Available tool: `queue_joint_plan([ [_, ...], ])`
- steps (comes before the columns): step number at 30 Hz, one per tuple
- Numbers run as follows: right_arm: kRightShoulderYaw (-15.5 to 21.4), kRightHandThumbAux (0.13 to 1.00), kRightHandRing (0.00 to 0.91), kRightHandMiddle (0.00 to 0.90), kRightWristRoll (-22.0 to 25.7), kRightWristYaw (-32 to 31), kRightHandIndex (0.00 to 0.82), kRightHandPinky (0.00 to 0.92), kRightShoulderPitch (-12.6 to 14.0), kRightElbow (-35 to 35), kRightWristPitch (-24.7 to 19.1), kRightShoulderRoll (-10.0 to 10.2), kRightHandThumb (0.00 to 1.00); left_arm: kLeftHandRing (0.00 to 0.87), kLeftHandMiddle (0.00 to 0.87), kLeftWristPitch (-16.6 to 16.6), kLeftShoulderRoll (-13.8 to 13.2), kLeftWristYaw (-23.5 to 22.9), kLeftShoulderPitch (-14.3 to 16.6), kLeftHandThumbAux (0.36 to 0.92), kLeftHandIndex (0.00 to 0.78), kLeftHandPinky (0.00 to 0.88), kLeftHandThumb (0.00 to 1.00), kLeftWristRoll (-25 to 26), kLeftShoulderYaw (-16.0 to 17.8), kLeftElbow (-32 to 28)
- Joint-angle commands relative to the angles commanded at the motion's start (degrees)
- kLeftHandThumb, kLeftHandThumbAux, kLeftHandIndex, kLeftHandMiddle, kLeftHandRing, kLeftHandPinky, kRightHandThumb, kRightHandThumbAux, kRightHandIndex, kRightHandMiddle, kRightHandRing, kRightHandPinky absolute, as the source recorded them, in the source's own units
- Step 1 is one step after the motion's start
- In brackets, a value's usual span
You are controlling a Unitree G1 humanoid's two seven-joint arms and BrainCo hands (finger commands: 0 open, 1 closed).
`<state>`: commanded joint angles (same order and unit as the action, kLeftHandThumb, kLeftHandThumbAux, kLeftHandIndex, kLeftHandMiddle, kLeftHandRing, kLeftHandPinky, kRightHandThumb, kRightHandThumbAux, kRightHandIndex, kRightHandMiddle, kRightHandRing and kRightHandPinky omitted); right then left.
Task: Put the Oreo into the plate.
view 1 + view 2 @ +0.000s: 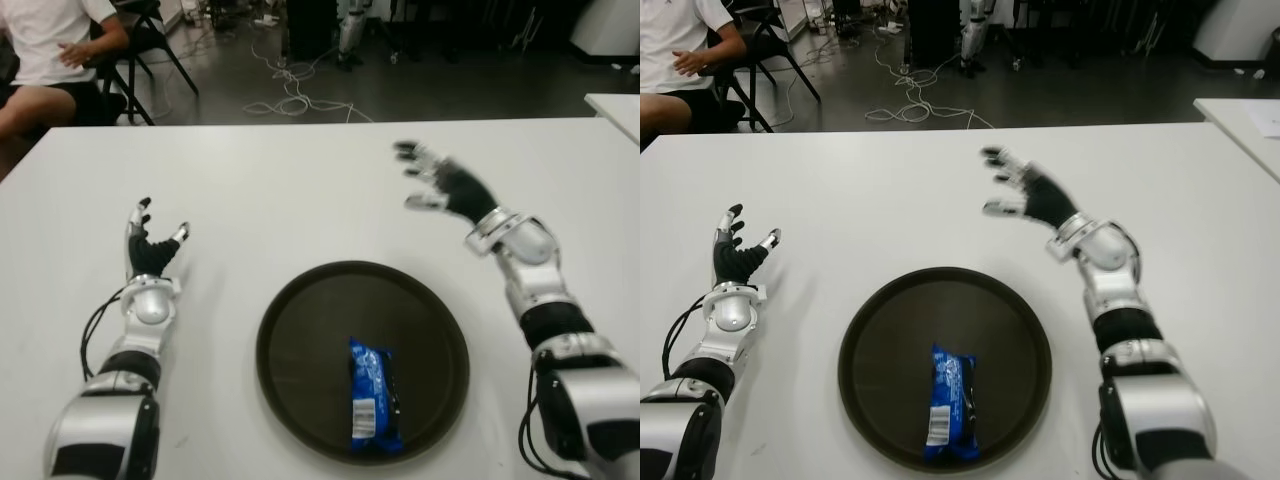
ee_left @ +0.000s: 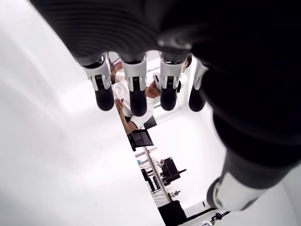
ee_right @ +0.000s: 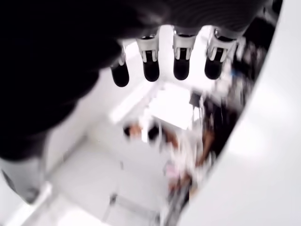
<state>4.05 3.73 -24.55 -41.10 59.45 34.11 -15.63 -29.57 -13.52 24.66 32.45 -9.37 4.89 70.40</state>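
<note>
Table (image 1: 300,190): Oreo (image 1: 374,396) on plate (image 1: 300,330).

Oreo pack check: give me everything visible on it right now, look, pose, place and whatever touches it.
The Oreo pack is a blue, glossy wrapper with white print and a white label patch at its near end. It lies flat, lengthwise toward the robot, inside the dark round plate, in the near half close to the rim. Only the plate touches it. The right hand, open, is beyond the plate; the left hand, also open, is left of it.
</note>
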Motion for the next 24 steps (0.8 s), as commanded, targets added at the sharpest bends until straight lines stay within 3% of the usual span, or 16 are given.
queue_joint_plan([
  [2,0.2,0.555,0.000,0.000,-1.0,3.0,0.000,0.000,-1.3,3.4,0.3,-0.3,0.000,0.085,0.100,0.0,-0.1,-0.1,0.0,0.753,0.059,0.066,0.000,0.0,0.0,0.1],
  [5,0.2,0.544,0.000,0.000,-4.0,12.9,0.002,0.000,-3.3,8.6,-0.2,-1.6,0.000,0.088,0.104,-0.2,-0.2,0.1,0.0,0.757,0.062,0.068,0.000,-0.1,0.0,0.2],
  [9,0.5,0.548,0.000,0.000,-5.9,19.9,0.008,0.000,-4.3,12.3,-0.7,-2.1,0.000,0.090,0.108,-0.4,-0.3,0.2,-0.1,0.765,0.065,0.070,0.000,-0.3,-0.1,0.2],
  [14,0.6,0.557,0.000,0.000,-7.7,25.3,0.007,0.000,-4.4,14.7,-1.6,-2.6,0.000,0.088,0.108,-0.5,-0.5,0.1,-0.2,0.757,0.065,0.064,0.000,-0.4,-0.1,0.3],
  [17,0.6,0.583,0.000,0.000,-8.9,29.1,0.013,0.000,-3.2,16.0,-3.2,-2.1,0.000,0.090,0.111,-0.4,-0.6,0.2,-0.3,0.745,0.066,0.064,0.000,-0.5,-0.2,0.3],
  [24,1.4,0.641,0.000,0.010,-9.3,31.1,0.039,0.000,-3.7,16.6,-6.7,-1.9,0.000,0.093,0.115,-0.8,-0.6,0.4,-0.5,0.760,0.069,0.071,0.000,-0.5,-0.1,0.3],
])
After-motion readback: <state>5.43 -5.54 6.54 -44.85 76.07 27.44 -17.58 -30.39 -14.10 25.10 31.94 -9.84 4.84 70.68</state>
